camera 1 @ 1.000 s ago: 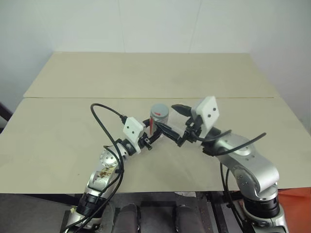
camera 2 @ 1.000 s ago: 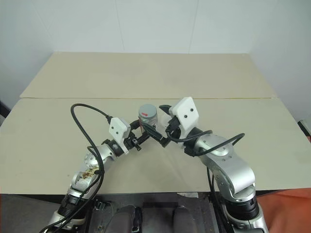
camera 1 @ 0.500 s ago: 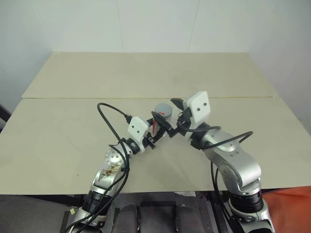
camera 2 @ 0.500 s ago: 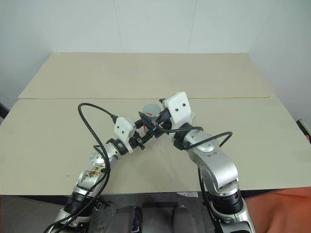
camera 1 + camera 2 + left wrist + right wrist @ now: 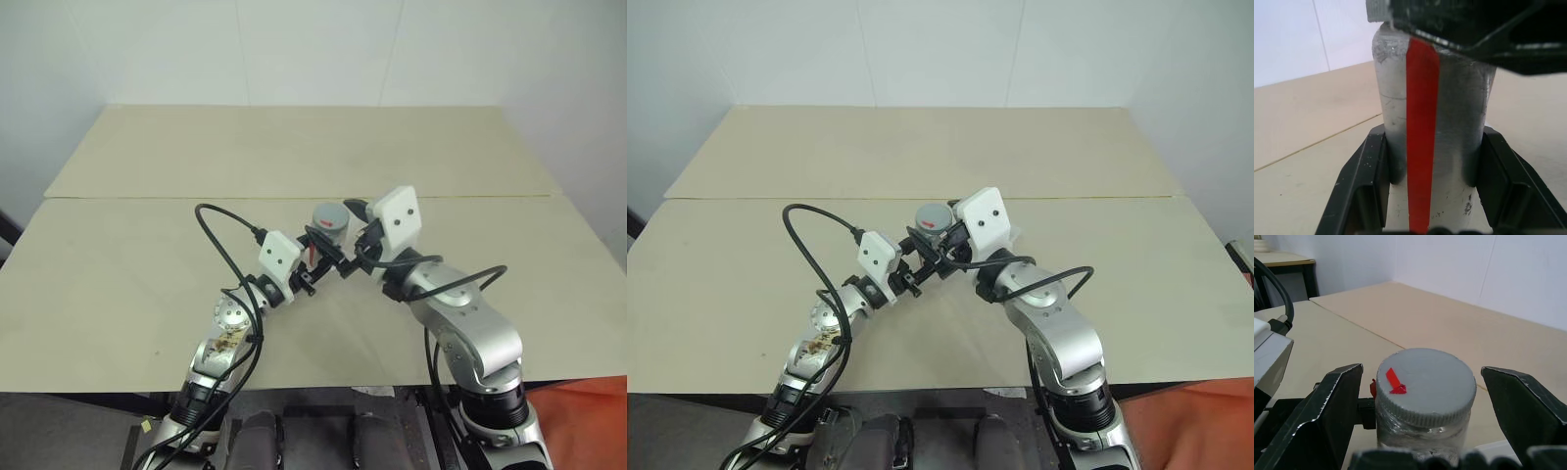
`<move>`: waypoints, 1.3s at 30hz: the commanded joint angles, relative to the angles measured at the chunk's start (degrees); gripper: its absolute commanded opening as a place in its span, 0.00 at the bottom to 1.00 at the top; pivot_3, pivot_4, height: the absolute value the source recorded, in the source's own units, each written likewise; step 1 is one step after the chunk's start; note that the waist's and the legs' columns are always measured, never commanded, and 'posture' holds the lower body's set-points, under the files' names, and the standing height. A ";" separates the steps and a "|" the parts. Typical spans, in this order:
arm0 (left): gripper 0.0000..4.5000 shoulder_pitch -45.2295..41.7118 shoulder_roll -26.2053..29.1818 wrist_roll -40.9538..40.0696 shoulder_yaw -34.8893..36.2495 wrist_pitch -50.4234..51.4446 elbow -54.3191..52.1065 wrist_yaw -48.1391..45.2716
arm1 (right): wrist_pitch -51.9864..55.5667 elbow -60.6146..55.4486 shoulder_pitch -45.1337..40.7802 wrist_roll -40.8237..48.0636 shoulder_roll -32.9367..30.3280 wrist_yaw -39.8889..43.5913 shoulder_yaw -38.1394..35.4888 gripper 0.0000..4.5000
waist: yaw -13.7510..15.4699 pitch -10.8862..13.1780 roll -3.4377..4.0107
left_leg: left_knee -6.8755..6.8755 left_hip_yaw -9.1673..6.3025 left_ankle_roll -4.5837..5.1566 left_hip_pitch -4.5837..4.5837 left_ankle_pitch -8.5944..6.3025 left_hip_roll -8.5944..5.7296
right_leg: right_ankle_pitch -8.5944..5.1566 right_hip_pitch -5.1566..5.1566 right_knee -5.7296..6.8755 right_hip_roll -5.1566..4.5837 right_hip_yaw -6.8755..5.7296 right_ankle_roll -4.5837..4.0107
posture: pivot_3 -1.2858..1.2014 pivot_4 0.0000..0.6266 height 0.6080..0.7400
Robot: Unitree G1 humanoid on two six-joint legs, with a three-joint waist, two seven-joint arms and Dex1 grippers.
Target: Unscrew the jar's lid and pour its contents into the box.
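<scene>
Here we are over the middle of the table (image 5: 147, 255), and the left gripper (image 5: 315, 266) has its fingers clenched on the body of the jar (image 5: 1434, 127), holding it upright and lifted, with the red stripe (image 5: 1421, 132) facing back along the wrist. The right gripper (image 5: 1422, 396) sits at the top of the jar with its jaws spread wide, one finger on either side of the lid (image 5: 1426, 382) and neither one touching it, nothing in its grasp. The lid looks fully seated, its ridged rim flush against the jar, so the unscrewing step is only about to start. To do this well, I'd say the right fingers want to close squarely on that ridged rim, level with it rather than down on the jar's shoulder, so the pads bite the ridges and don't slip. The lid looks fairly well centred between the fingers, which should keep the closing from shoving the jar sideways. The left grip has to stay firm low on the body so the jar doesn't spin with the lid. The twist should run about the jar's own upright axis; any tilt risks jamming the thread or spilling once it frees.
</scene>
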 commanded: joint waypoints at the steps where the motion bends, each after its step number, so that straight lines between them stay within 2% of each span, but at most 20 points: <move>1: 0.45 -0.72 -0.20 -0.25 0.34 -1.55 -0.62 -0.31 | -1.58 -1.12 -0.31 0.25 0.76 0.15 -0.36 1.00 | 0.00 0.00 0.00 | 0.00 0.00 0.00 0.00 0.00 0.00 | 0.00 0.00 0.00 0.00 0.00 0.00 | 0.52 0.24 1.00; 12: 0.45 -0.87 -0.48 0.01 0.15 -2.74 0.67 -0.70 | -1.20 -1.04 -0.66 0.35 1.38 0.50 -0.74 1.00 | 0.00 0.00 0.00 | 0.00 0.00 0.00 0.00 0.00 0.00 | 0.00 0.00 -0.01 0.00 -0.01 0.00 | 0.52 0.24 1.00; 15: 0.45 -1.08 -0.72 -0.08 0.16 -3.03 0.92 -0.63 | -1.00 -0.88 -0.58 0.58 1.43 0.60 -0.90 0.87 | 0.00 0.00 0.00 | 0.00 0.00 0.00 -0.01 0.00 0.00 | 0.00 0.00 -0.01 0.00 -0.01 0.00 | 0.52 0.24 1.00; 18: 0.45 -1.14 -0.84 0.30 0.03 -3.45 1.25 -0.49 | -0.87 -0.65 -0.44 0.68 1.39 0.67 -1.12 0.65 | 0.00 0.00 0.00 | 0.00 0.00 0.00 -0.01 0.00 0.00 | 0.00 0.00 -0.01 0.00 -0.01 0.00 | 0.52 0.24 1.00; 19: 0.45 -1.12 -0.84 0.30 0.06 -3.53 1.26 -0.50 | -0.87 -0.61 -0.42 0.60 1.37 0.68 -1.06 0.62 | -0.01 0.00 0.00 | 0.00 0.00 0.00 -0.01 0.00 0.00 | 0.00 0.00 -0.01 0.00 -0.01 0.00 | 0.52 0.24 1.00; 31: 0.45 -0.40 0.14 -0.21 0.30 -3.88 0.59 -1.53 | -1.96 0.18 -1.01 0.54 -0.10 2.77 -1.32 0.62 | 0.00 0.00 0.00 | 0.00 0.00 0.00 -0.01 0.00 0.00 | 0.00 0.00 -0.02 0.00 -0.01 0.00 | 0.52 0.24 1.00; 35: 0.45 0.50 0.97 -2.55 0.99 -3.90 -0.78 -3.79 | -2.82 -0.05 -0.60 6.74 -2.76 10.25 -4.57 0.62 | 0.01 0.00 0.00 | 0.00 0.00 0.00 -0.02 0.00 0.00 | 0.00 0.00 -0.04 -0.01 -0.02 0.00 | 0.52 0.24 1.00; 39: 0.45 1.65 3.03 -5.56 1.28 -3.45 -3.53 -8.30 | -5.32 2.25 -1.77 10.94 -8.06 20.74 -5.65 0.62 | -0.02 0.01 0.00 | -0.01 0.00 0.01 -0.03 -0.01 0.03 | 0.00 0.00 -0.06 0.00 -0.02 0.00 | 0.52 0.24 1.00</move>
